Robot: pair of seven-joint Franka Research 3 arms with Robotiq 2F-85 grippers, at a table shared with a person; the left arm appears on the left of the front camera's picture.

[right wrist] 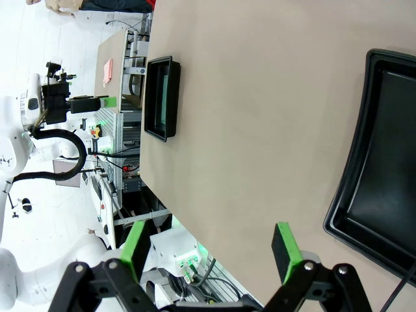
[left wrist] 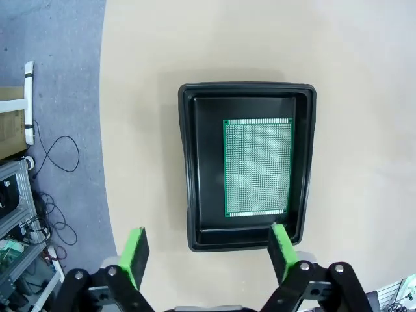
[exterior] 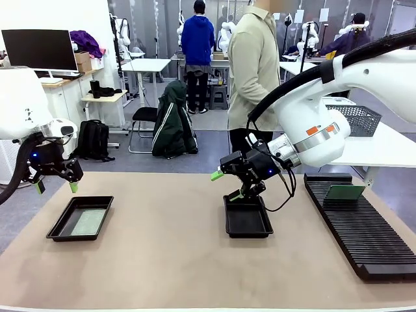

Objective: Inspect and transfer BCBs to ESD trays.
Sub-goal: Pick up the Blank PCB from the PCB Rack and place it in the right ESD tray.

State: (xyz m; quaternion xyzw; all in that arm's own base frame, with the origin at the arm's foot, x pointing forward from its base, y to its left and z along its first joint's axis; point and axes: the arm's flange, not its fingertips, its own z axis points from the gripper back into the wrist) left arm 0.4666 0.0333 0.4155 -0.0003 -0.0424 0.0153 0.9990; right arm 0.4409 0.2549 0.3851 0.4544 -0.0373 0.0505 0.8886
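Front view: the left gripper [exterior: 56, 187] is held spread (green pads well apart) above the left ESD tray [exterior: 58, 226], where one BCB [exterior: 89, 221] is laid flat. The right gripper [exterior: 226, 186] is spread too, over the middle ESD tray [exterior: 247, 224]. Another BCB [exterior: 344, 192] is parked on the ribbed rack [exterior: 364, 240]. Left wrist view: the first BCB is framed inside its tray. Right wrist view: bare table [right wrist: 260, 130] is seen beyond the parted pads.

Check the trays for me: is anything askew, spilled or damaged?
Nothing stands out. The thin green circuit board lies flat and square inside the shallow black plastic tray below the open left gripper; the second black tray sits empty, rim intact.
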